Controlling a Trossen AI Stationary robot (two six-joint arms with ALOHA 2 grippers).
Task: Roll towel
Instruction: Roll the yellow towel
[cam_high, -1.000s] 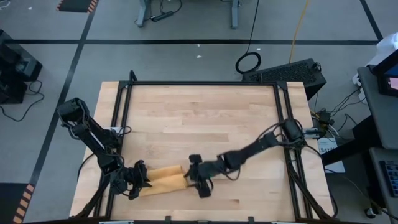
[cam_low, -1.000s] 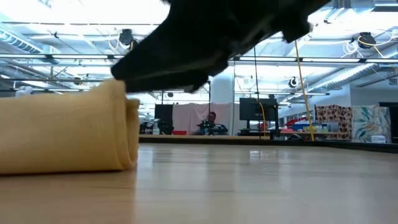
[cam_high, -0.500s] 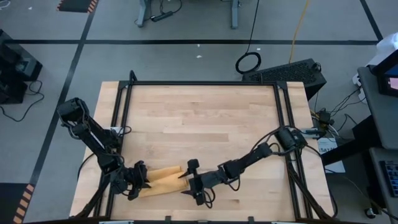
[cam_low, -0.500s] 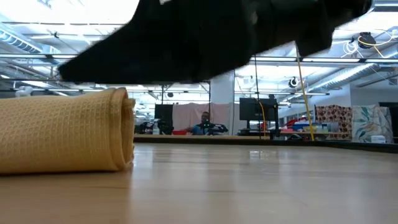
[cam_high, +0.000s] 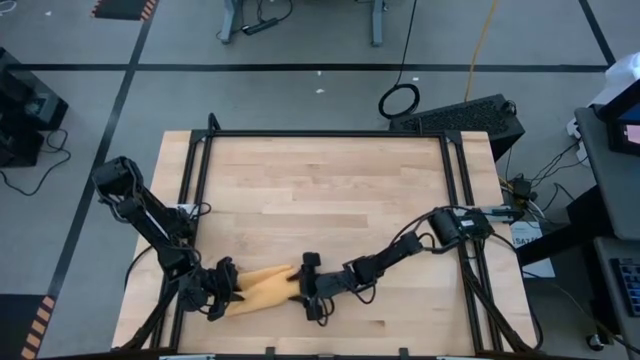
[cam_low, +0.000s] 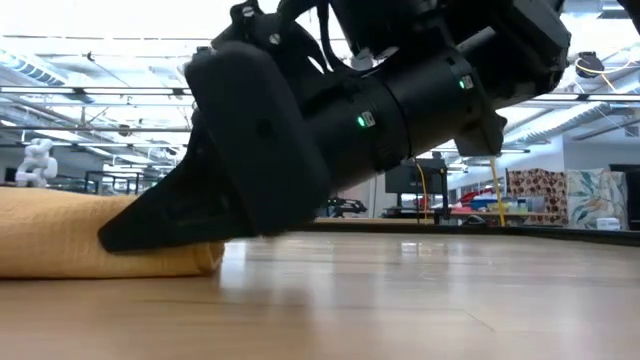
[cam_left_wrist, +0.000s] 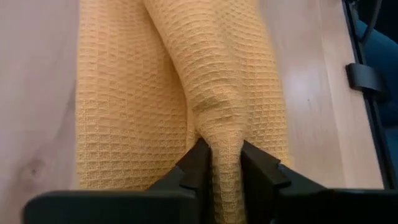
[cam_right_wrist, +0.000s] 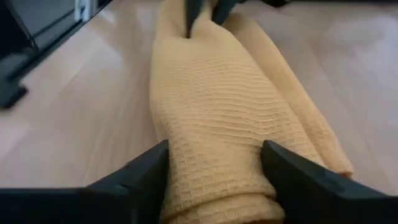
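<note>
The mustard-yellow towel lies as a loose roll on the wooden table, near its near edge and left of the middle, with its length running left to right. My left gripper is at the roll's left end and is shut on it. My right gripper is open at the roll's right end, low over the table. Its two fingers stand one on each side of the roll. In the low view the right gripper covers the towel's end. No white tag shows. My left gripper pinches a raised fold of the towel at the roll's left end between its two fingers. The fingers come at a slant from the table's left and lie along the roll. The rest of the towel lies on the table. My right gripper's fingers flank the roll's right end; I cannot tell whether they touch it.
Black frame rails run along the table's left and right edges. Bare wood fills the far half of the table. Cables hang by the right arm's base.
My right gripper has opened wide, gone a little toward the table's left edge and come down, so its fingers now straddle the roll's right end. That end of the towel lies flatter than before. The left gripper has kept its hold.
</note>
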